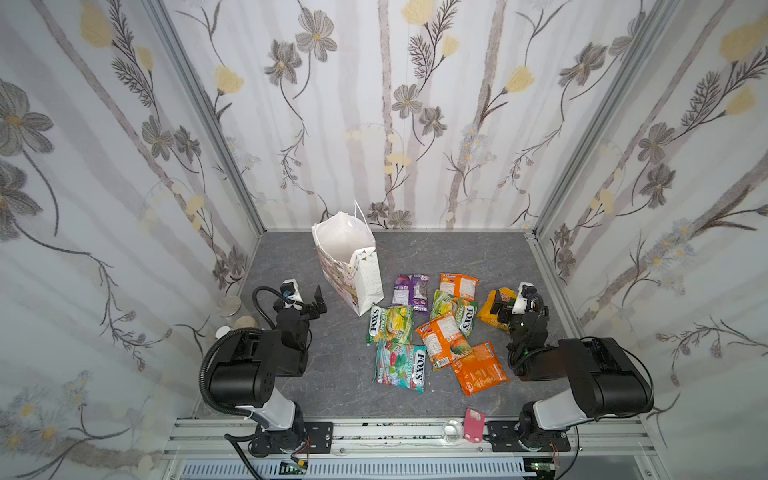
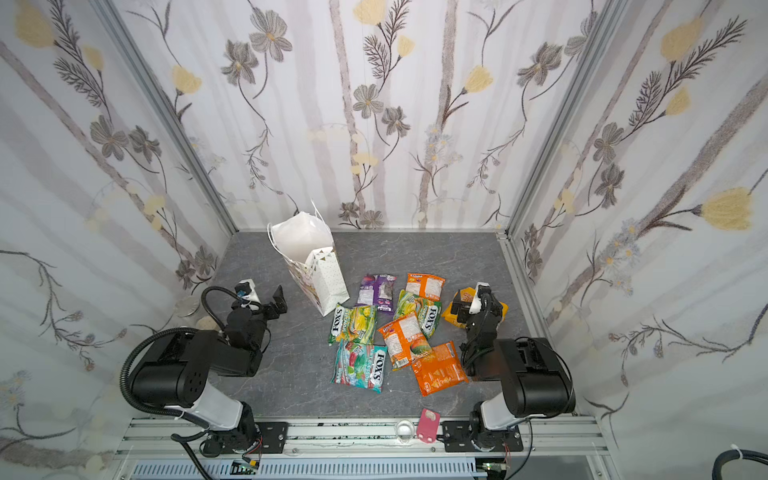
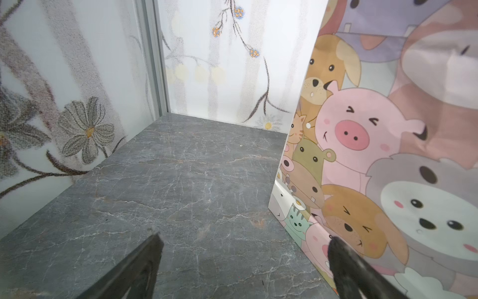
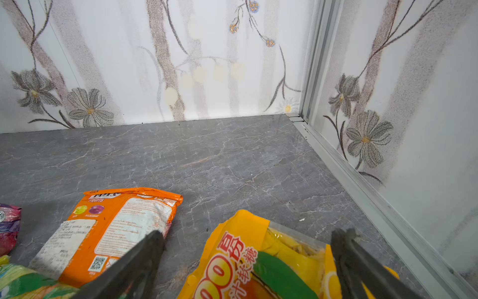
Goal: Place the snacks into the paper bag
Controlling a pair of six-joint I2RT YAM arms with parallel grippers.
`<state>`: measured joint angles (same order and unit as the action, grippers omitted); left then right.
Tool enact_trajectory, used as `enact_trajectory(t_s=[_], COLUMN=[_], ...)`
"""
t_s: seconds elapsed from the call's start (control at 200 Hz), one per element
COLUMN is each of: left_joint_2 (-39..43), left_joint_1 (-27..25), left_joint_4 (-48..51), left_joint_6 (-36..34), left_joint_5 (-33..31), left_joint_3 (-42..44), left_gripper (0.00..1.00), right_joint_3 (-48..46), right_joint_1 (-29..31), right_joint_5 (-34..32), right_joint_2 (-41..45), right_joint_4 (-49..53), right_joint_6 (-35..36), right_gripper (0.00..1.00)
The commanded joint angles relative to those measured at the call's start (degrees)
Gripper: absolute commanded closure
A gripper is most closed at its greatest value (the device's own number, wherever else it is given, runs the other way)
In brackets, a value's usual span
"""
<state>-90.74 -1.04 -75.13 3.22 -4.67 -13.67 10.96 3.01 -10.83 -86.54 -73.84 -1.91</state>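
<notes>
Grey stone table (image 1: 457,253) | bag (image 1: 368,276) upright, mouth open, left of centre | snacks (image 1: 444,338) lie on table, clustered just right of bag, some overlapping | yellow packet (image 4: 232,259) apart at right, under right gripper (image 4: 249,234), jaws wide, nothing held | left gripper (image 3: 244,239) jaws wide, empty, beside bag

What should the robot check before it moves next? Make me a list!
1. paper bag standing, mouth open: ok.
2. right gripper open: ok.
3. yellow-orange packet lined up between the right gripper's fingers: ok.
4. That packet lies apart from the nearest orange packet: ok.
5. left gripper open, holding nothing: ok.
6. left gripper clear of the paper bag's side: cannot tell; one finger overlaps it in the left wrist view.
</notes>
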Motion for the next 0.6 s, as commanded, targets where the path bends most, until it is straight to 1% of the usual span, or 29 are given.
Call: enact_trajectory(t_s=[0.0, 0.595], left_joint_2=[-0.1, -0.1], left_joint_1=[0.0, 0.0], left_joint_4=[-1.0, -0.8], left_joint_6=[-0.1, -0.1], left_joint_5=[0.1, 0.2], left_joint_3=[-0.4, -0.4], left_gripper=[0.0, 0.0], right_joint_3=[0.3, 1.0], right_joint_1=[0.0, -0.7], right_joint_5=[0.5, 2.2], right_joint_2=[0.0, -0.1], right_joint_4=[-1.8, -0.7], right_joint_6=[0.2, -0.1], right_gripper=[0.0, 0.0])
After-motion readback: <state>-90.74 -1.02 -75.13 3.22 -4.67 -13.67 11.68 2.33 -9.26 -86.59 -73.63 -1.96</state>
